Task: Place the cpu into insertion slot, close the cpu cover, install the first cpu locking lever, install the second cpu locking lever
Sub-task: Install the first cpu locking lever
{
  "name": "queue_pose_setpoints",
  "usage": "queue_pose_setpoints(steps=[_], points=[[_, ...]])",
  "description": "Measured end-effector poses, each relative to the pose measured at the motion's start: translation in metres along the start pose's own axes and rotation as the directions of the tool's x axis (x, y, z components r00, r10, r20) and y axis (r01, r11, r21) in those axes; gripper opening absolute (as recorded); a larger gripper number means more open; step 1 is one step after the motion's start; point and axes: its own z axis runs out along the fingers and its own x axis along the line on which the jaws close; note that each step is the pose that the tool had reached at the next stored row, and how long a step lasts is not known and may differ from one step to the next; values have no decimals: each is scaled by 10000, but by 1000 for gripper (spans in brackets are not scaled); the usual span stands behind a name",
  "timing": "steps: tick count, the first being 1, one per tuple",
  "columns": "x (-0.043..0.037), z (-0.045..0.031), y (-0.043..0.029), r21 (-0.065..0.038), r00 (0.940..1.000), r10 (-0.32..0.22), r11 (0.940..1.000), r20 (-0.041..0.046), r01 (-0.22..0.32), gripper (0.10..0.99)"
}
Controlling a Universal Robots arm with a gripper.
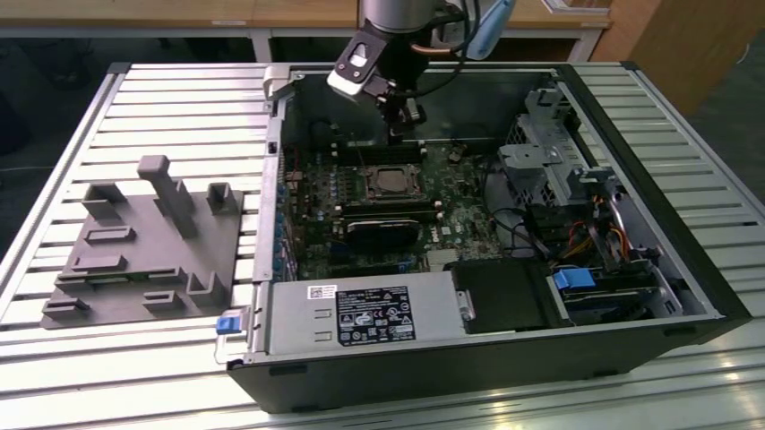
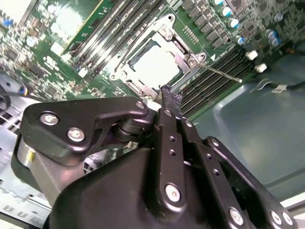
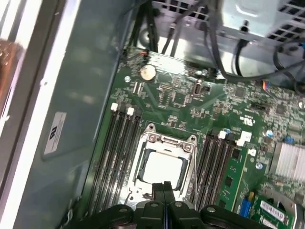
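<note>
The cpu [image 1: 386, 183] lies flat in the insertion slot [image 3: 143, 188] on the green motherboard, its pale face [image 3: 163, 167] showing through a square window. The silver cpu cover [image 3: 164, 141] lies down around it [image 2: 178, 57]. A thin wire locking lever [image 2: 221, 73] juts out from one socket corner over the memory slots. My gripper [image 1: 404, 134] hangs just above the socket's edge, on the side toward the case's back wall. Its two black fingers are pressed together in both wrist views [image 3: 165, 187] [image 2: 170, 98], shut, with nothing between them.
The open computer case [image 1: 669, 206] lies on a slatted table. A black heatsink block [image 1: 382, 231] sits just in front of the socket, with the grey power supply box [image 1: 358, 315] nearer still. Drive cages and cables [image 1: 562, 179] fill the exterior view's right. A grey fixture [image 1: 143, 242] stands outside on the left.
</note>
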Motion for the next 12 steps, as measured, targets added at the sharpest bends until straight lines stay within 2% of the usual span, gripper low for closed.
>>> queue_pose_setpoints(steps=[3,6,8,12], points=[[1,2,-2,-2,9984,-569,9984,-27,569,106],[1,3,-3,-4,9941,-1082,9941,-51,1082,106],[1,3,-3,-6,9899,-1418,9899,-66,1418,106],[1,5,-3,-13,9775,-2109,9775,-98,2109,106]])
